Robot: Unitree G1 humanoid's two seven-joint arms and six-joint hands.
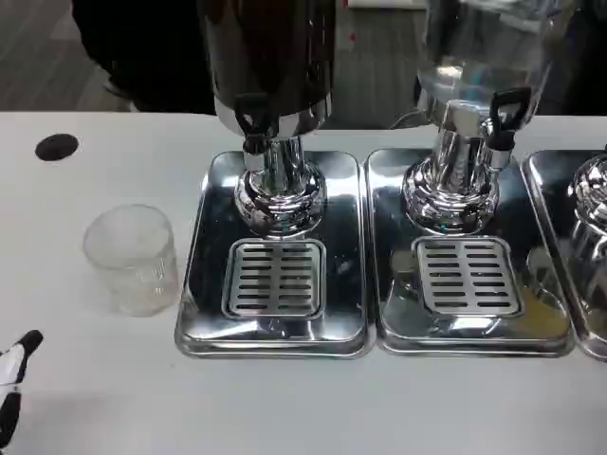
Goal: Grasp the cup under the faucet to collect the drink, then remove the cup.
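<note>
In the head view I see the cup (pixel 132 258) standing upright on the white bench (pixel 285 398), mouth up, its long axis vertical, just left of the left drip tray (pixel 201 284) and well clear of the faucet (pixel 252 123) that hangs from the dark dispenser (pixel 270 57) above that tray's slotted grate (pixel 274 278). So the cup is not yet under the spout, and I judge the step in hand to be the reach and grasp. My left hand (pixel 13 384) only peeks in at the bottom left corner, a few white and black fingertips showing, well apart from the cup; I cannot tell from that sliver whether the fingers are spread or curled, and nothing seems held. To do this well I would bring the hand in from the left side at mid-height of the clear wall, wrap around the body rather than pinch the rim, and keep the cup level so it slides over the tray lip without catching. Then I would centre its mouth over the grate, straight below the spout. A second dispenser (pixel 474 66) with its own tray (pixel 465 275) stands to the right; I would leave it alone.
</note>
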